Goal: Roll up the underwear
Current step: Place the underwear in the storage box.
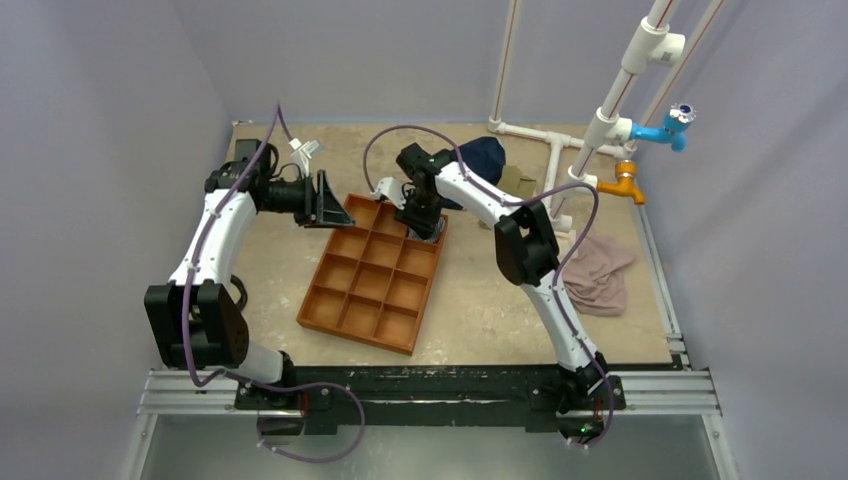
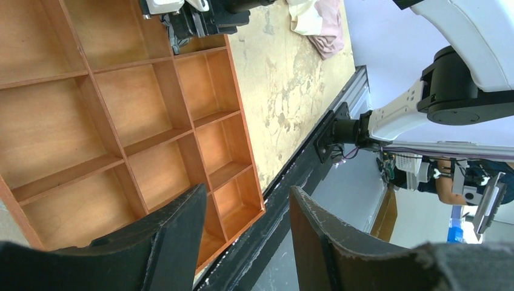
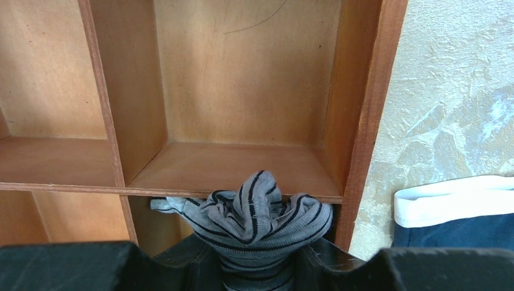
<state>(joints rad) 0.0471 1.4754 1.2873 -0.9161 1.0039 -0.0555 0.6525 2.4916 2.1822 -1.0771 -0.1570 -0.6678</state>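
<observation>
Underwear [image 3: 254, 218] looks rolled already, right claw [image 3: 257, 270] pinching it over the tray [image 3: 359, 121], left claw [image 2: 247, 209] spread empty, just needs dropping in.

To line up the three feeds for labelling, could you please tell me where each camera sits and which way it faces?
Top external: behind the bases, looking down on the table; left gripper and right gripper show at the far end of the tray.
Left wrist: on the left arm, facing across the tray toward the right arm; its open fingers frame the bottom.
Right wrist: looking down into a tray compartment; its jaws hold the underwear.
Shared: all show the tray; top and right wrist, the navy garment.
</observation>
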